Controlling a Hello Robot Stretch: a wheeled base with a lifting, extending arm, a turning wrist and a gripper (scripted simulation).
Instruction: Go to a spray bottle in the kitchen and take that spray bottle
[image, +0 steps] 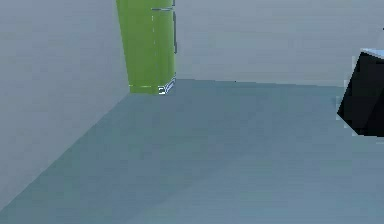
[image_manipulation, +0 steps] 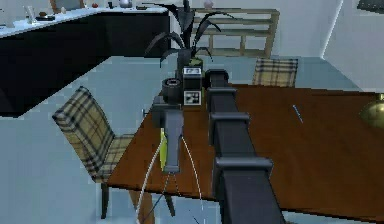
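The pincer (image_manipulation: 172, 190) points toward six o'clock in the arm side view, its grey body hanging over the near-left edge of the brown worktop (image_manipulation: 310, 150). Whether its thin fingers are spread or pressed together cannot be told, nor whether it holds anything. A slim yellow thing (image_manipulation: 162, 148) lies along the body's nine o'clock flank. It may be the spray bottle, but its shape is too small to be sure. The arm (image_manipulation: 235, 140) runs along the pincer's three o'clock side, with two white marker squares (image_manipulation: 190, 96) at its far end, at the pincer's twelve o'clock.

Farther toward twelve o'clock stands a dark spiky plant (image_manipulation: 188, 35). At ten o'clock from the pincer a plaid chair (image_manipulation: 88, 125) faces the brown worktop. A second plaid chair (image_manipulation: 275, 72) sits at one o'clock, on the far side. A thin pale stick (image_manipulation: 297, 112) lies on the wood at two o'clock. A dark kitchen worktop (image_manipulation: 60, 55) stretches across at eleven o'clock.

In the forward view a green fridge (image: 150, 45) stands at twelve o'clock against the wall, above grey-blue floor (image: 200, 150). A dark block (image: 365, 95) sits at three o'clock.
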